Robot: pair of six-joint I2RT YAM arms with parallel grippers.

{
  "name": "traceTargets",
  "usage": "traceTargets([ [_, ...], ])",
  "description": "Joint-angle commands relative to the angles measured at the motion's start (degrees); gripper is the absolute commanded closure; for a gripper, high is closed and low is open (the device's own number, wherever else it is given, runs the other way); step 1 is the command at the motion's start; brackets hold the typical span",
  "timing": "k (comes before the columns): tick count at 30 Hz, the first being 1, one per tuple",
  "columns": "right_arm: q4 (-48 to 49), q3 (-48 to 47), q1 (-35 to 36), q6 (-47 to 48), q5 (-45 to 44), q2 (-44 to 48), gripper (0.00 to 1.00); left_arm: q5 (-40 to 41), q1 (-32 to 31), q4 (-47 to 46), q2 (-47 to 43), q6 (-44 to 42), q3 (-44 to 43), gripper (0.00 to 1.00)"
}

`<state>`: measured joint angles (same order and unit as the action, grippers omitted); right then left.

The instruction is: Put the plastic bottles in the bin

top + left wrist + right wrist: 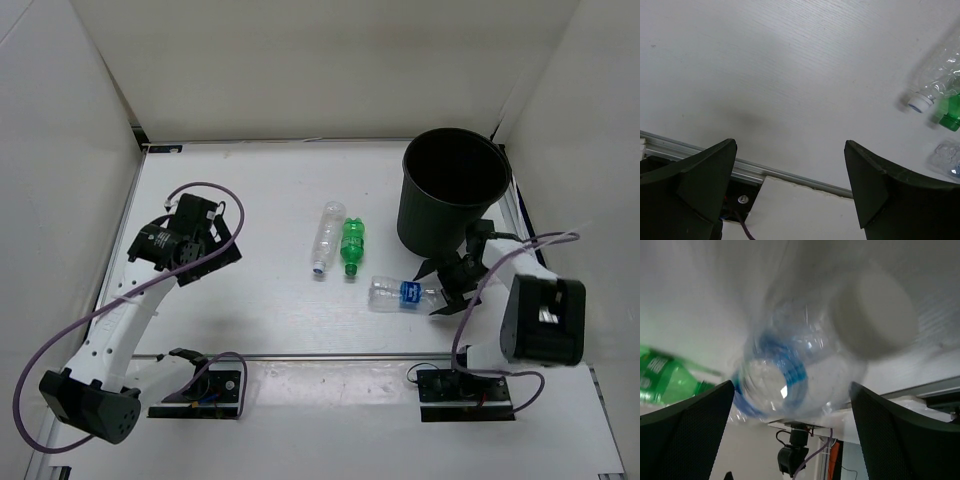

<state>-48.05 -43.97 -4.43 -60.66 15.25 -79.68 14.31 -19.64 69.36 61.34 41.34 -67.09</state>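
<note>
The black bin (455,190) stands at the back right. Three bottles lie on the white table: a plain clear one (327,238), a green one (352,246) beside it, and a clear one with a blue label (400,293) nearer the front. A fourth bottle is not in view. My right gripper (437,290) is open at the cap end of the blue-label bottle (790,370), one finger on each side of it; whether the fingers touch it I cannot tell. My left gripper (210,240) is open and empty above bare table at the left, far from the bottles.
White walls close in the table at the left, back and right. A metal rail (790,175) runs along the table's front edge. The left wrist view shows the plain clear bottle (935,82), the green one (952,112) and the blue-label one (947,157) at its right edge.
</note>
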Motion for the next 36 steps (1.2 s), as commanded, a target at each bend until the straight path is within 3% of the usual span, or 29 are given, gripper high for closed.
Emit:
traceTargets([
  [1,2.8,-2.1,0.3,1.4,-2.9,-6.6,0.0,-0.2,-0.2,1.7,-1.2,-0.3,0.8,0.0],
  [4,2.8,-2.6,0.3,2.1,-2.3,-12.4,0.04,0.3,-0.2,2.3,-1.8,0.3,0.8,0.0],
  [6,2.8,-2.6,0.3,2.7,-1.7,-13.9,0.25,0.8,-0.2,2.3,-2.4,0.9,0.8,0.0],
  [9,1.0,-2.0,0.3,2.7,-1.7,-12.4,0.43,1.3,-0.2,2.3,-2.4,1.7,0.8,0.0],
  [13,-6.5,-3.8,0.8,3.8,-1.7,-4.6,0.53,2.6,-0.2,2.3,-2.4,2.9,0.2,0.0],
  [18,-21.5,-15.8,1.3,6.3,-0.5,10.5,0.64,3.1,-0.2,-1.3,-2.4,4.0,1.6,0.0],
  [20,-26.2,-22.4,1.3,7.0,0.8,15.8,0.66,3.1,-0.2,-4.0,-2.4,4.0,2.2,0.0],
  [23,-29.6,-42.5,1.3,7.6,-2.1,17.6,0.66,2.5,-0.2,-8.5,-1.2,4.6,2.8,0.0],
  [24,-29.6,-48.5,1.3,9.5,-3.4,15.5,0.66,2.5,-0.2,-9.8,0.5,5.1,3.3,0.0],
  [25,-29.6,-61.6,1.3,10.5,-5.0,13.5,0.66,2.5,-0.2,-11.1,1.3,5.2,3.3,0.0],
  [27,-29.6,-75.8,1.3,13.0,-9.8,5.3,0.66,1.9,-0.2,-15.2,3.3,4.4,2.6,0.0],
  [28,-29.6,-87.7,1.3,15.9,-15.1,2.1,0.66,1.3,-0.2,-17.0,5.3,3.4,2.0,0.0],
  [29,-28.5,-91.7,1.3,17.8,-17.2,-0.8,0.66,1.3,-0.2,-19.0,6.1,2.6,2.0,0.0],
  [31,-23.5,-94.7,1.3,23.2,-20.5,-6.6,0.66,1.3,-0.8,-24.2,8.6,0.8,1.3,0.0],
  [35,-14.1,-86.0,1.3,28.7,-29.9,-10.0,0.66,2.5,-2.0,-30.9,12.4,-5.5,-0.7,0.0],
  [36,-15.1,-86.8,1.9,28.8,-31.6,-11.2,0.61,1.4,-2.0,-31.6,13.4,-6.5,-1.5,0.0],
])
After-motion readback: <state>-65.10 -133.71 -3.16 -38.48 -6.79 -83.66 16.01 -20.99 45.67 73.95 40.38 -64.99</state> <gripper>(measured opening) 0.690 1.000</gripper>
